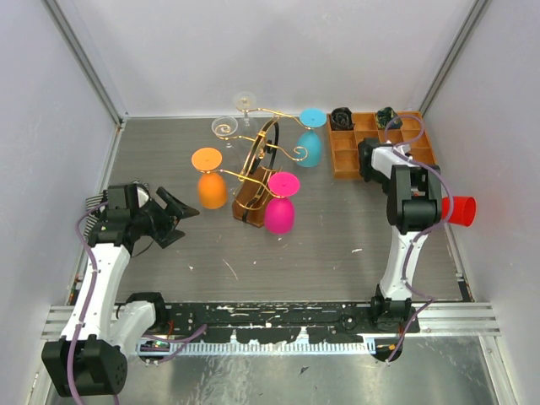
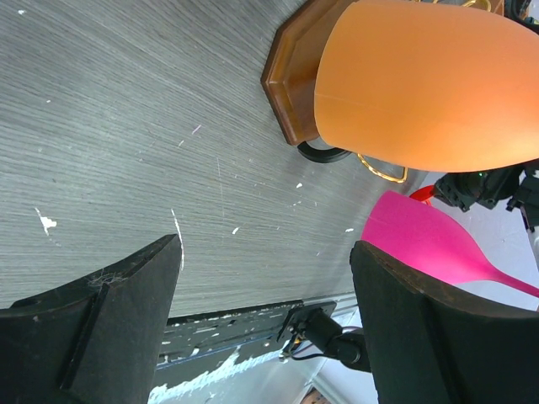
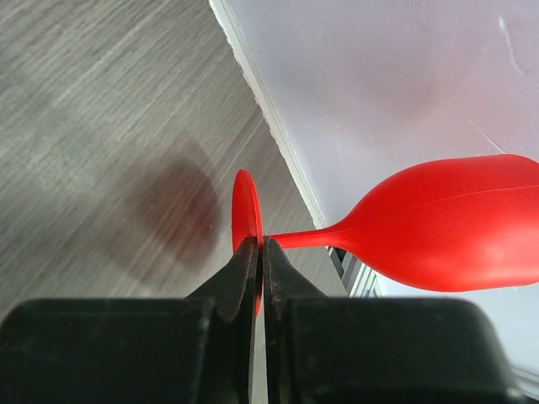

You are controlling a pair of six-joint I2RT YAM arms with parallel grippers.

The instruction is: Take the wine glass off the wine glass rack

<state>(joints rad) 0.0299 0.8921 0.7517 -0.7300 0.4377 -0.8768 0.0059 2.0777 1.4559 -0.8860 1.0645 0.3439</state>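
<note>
- Table: the rack stands mid-table. The tray sits at its 2 o'clock, by the right wall.
- Rack: five glasses hang on it, foot up and bowl down.
  - Orange glass is at its 9 o'clock.
  - Pink glass is at 5 o'clock.
  - Blue glass is at 1 o'clock.
  - Two clear glasses are at 11 o'clock.
- Red glass: already off the rack, well apart at its 3 o'clock, close to the right wall.
  - It is off the table, with its long axis about horizontal.
  - The bowl points to 3 o'clock in the top view.
- Right gripper: clenched on the rim of the red glass's foot, fingers nearly touching across the thin disc. The stem runs sideways away from the grip.
- Left gripper: released, jaws wide, nothing between them. It is well above the table.
- Key relation:
  - The orange glass is at the left gripper's 2 o'clock, near but not touching. The left wrist view shows its bowl above the gap and the pink bowl behind the right-hand finger.
  - The left arm is far nearer to it than the right.
- Judgement:
  - The orange glass's axis is about vertical, so the open jaws should take the bowl or stem side-on.
  - It would then have to slide out along the wire arm, not straight up.
</note>
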